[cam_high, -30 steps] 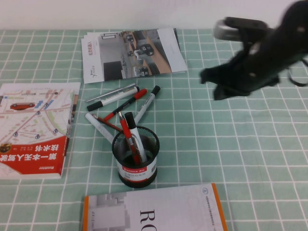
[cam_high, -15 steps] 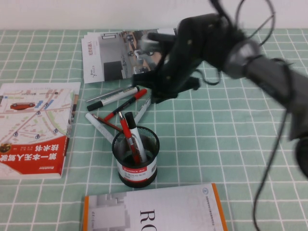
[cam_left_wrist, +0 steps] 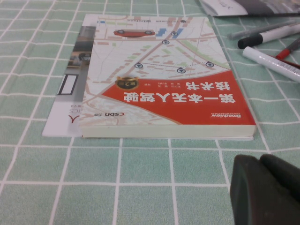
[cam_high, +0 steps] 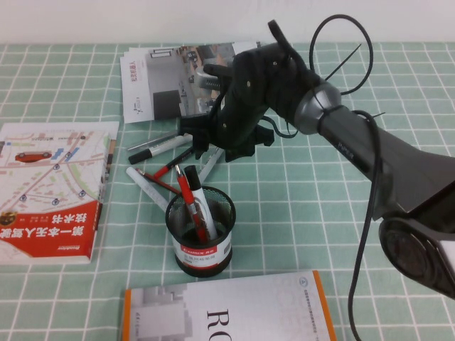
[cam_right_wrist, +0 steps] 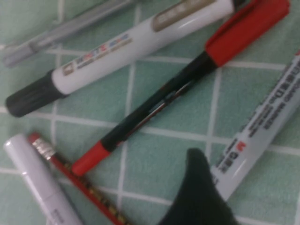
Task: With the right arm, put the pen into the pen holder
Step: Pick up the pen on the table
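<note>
Swinging in from the far right side, the right arm has brought the right gripper down over the loose pens at the middle of the table, just above the pen. This gripper is open. The pen lies flat on the green checked cloth, a slim white barrel slanting away from the pen holder toward the far edge, its upper end hidden under the gripper in the high view. The right wrist view shows what the high view cannot: red and grey print along the pen's barrel, a dark part of the gripper just beside it, and next to it the thin black pen with red cap, a white marker with black tip and a red pencil. The holder, black mesh with a white label band, stands upright nearer the near edge, with a red pen and another pen inside. A red-and-white book lies by the left edge, brochures at the far edge and a white book at the near edge. Only the left wrist view shows the left gripper, low over the cloth near that red-and-white book; it is shut on nothing.
</note>
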`<action>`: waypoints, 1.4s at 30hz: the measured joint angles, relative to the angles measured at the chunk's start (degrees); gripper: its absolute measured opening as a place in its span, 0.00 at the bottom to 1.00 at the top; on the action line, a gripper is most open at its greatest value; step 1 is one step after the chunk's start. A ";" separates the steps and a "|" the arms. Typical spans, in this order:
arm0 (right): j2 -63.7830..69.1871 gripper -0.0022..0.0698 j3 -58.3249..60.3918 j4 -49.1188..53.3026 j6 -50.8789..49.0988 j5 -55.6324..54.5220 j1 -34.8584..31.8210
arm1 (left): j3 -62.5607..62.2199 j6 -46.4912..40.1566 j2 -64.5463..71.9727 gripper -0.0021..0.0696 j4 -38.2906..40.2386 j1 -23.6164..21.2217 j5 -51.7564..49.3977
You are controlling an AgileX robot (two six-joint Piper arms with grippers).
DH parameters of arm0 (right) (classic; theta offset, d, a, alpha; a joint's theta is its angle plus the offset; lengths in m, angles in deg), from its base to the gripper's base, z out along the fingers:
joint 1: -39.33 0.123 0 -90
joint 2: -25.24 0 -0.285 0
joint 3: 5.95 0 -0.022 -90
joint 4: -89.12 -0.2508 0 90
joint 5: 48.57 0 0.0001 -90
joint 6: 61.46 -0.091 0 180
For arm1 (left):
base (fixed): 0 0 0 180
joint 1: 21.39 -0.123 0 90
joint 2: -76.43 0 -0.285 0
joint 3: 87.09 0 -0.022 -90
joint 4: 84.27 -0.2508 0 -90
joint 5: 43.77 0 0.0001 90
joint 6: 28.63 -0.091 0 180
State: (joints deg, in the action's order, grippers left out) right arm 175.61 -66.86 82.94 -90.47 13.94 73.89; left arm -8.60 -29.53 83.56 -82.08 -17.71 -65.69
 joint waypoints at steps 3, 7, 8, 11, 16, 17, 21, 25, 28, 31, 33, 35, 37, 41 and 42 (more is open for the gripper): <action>0.37 0.62 -0.13 1.66 -0.86 0.00 0.11 | 0.00 0.00 0.00 0.02 0.00 0.00 0.00; 1.12 0.63 -0.44 4.08 -1.22 -0.80 0.11 | 0.00 0.00 0.00 0.02 0.00 0.00 0.00; 1.30 0.63 -0.44 4.52 -1.22 -1.09 0.23 | 0.00 0.00 0.00 0.02 0.00 0.00 0.00; 2.30 0.63 -0.44 5.28 -1.22 -1.30 0.43 | 0.00 0.00 0.00 0.02 0.00 0.00 0.00; 2.71 0.60 -0.83 6.18 -0.55 -1.08 0.66 | 0.00 0.00 0.00 0.02 0.00 0.00 0.00; 2.82 0.58 -0.93 6.18 -0.01 -0.94 0.66 | 0.00 0.00 0.00 0.02 0.00 0.00 0.00; 2.82 0.44 -1.03 6.82 1.60 0.37 0.66 | 0.00 0.00 0.00 0.02 0.00 0.00 0.00; 2.82 0.21 -1.03 6.80 4.22 1.80 0.66 | 0.00 0.00 0.00 0.02 0.00 0.00 0.00; 2.82 0.18 -1.16 6.80 5.81 2.58 0.66 | 0.00 0.00 0.00 0.02 0.00 0.00 0.00; 2.82 0.18 -1.16 6.80 7.34 3.82 0.44 | 0.00 0.00 0.00 0.02 0.00 0.00 0.00; 2.57 0.18 -1.16 6.58 8.34 5.01 0.08 | 0.00 0.00 0.00 0.02 0.00 0.00 0.00; 2.19 0.18 -1.16 7.13 9.32 6.27 -0.31 | 0.00 0.00 0.00 0.02 0.00 0.00 0.00; 1.27 0.18 -1.06 8.32 10.15 7.57 -0.55 | 0.00 0.00 0.00 0.02 0.00 0.00 0.00; -2.07 0.18 -1.06 9.84 12.11 8.29 -0.55 | 0.00 0.00 0.00 0.02 0.00 0.00 0.00; -3.29 0.18 -1.06 9.97 12.66 8.34 -0.55 | 0.00 0.00 0.00 0.02 0.00 0.00 0.00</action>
State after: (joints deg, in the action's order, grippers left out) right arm 172.32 -67.92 92.91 -77.81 22.28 73.34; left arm -8.60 -29.53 83.56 -82.08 -17.71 -65.69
